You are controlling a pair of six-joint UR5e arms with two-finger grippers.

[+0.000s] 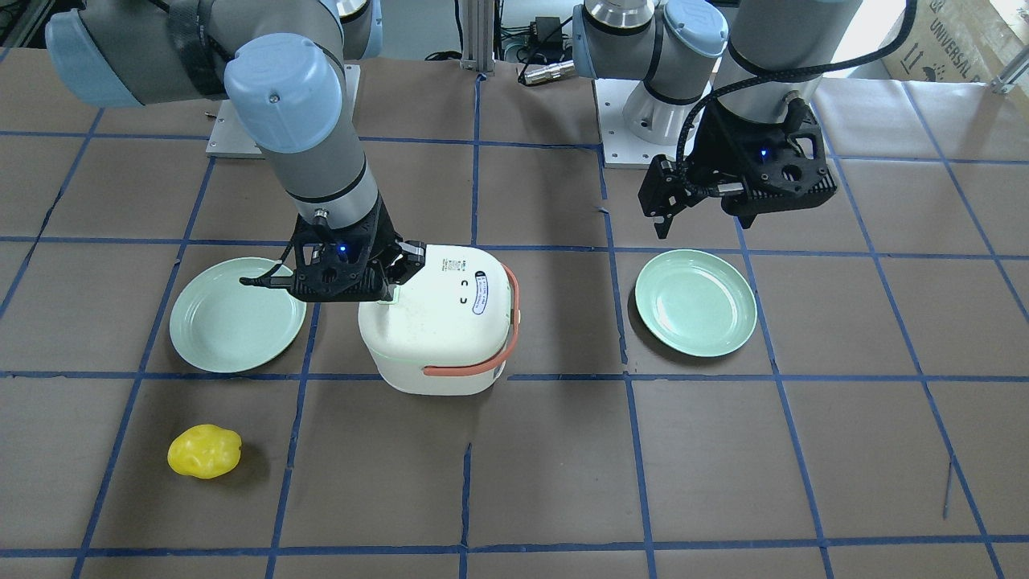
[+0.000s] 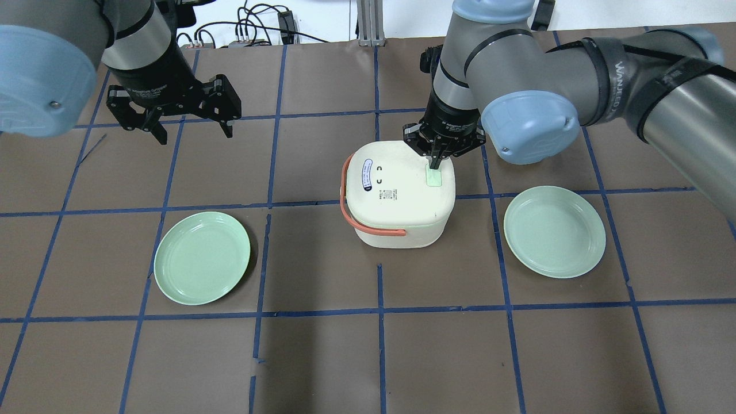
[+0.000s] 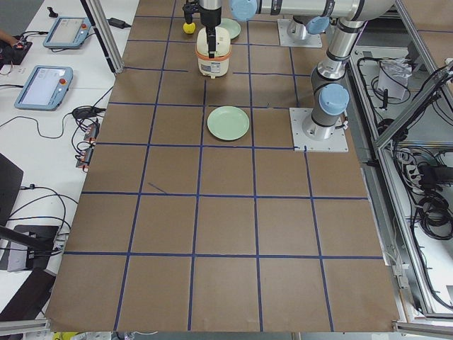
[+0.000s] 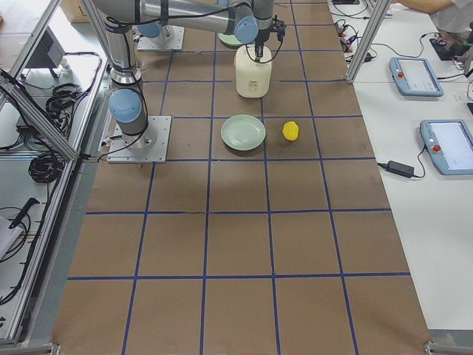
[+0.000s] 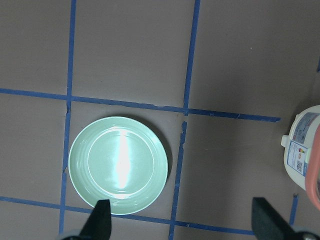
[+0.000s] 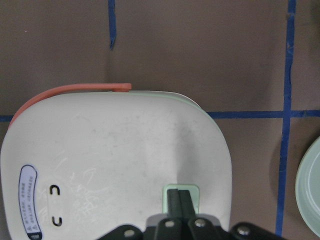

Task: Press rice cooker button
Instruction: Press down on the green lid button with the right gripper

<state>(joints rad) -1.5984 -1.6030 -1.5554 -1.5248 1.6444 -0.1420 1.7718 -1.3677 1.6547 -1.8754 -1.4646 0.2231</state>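
The rice cooker [image 2: 397, 195] is a small, cream-white pot with rounded corners and a flat lid that is shut; it stands upright near the middle of the brown table [image 2: 322, 356], straddling one of the blue grid lines. An orange-red handle [image 2: 351, 215] is folded down around its body on the robot's left and near sides, and an oval label [image 2: 366, 175] lies on the lid along that left edge. The button [image 2: 434, 179] is a small pale green rounded square set into the lid by the opposite, right edge.

Right hand [image 2: 435, 165] pinched on rice cooker [image 2: 397, 198] button [image 2: 434, 178]; left hand [image 2: 194, 133] spread wide.
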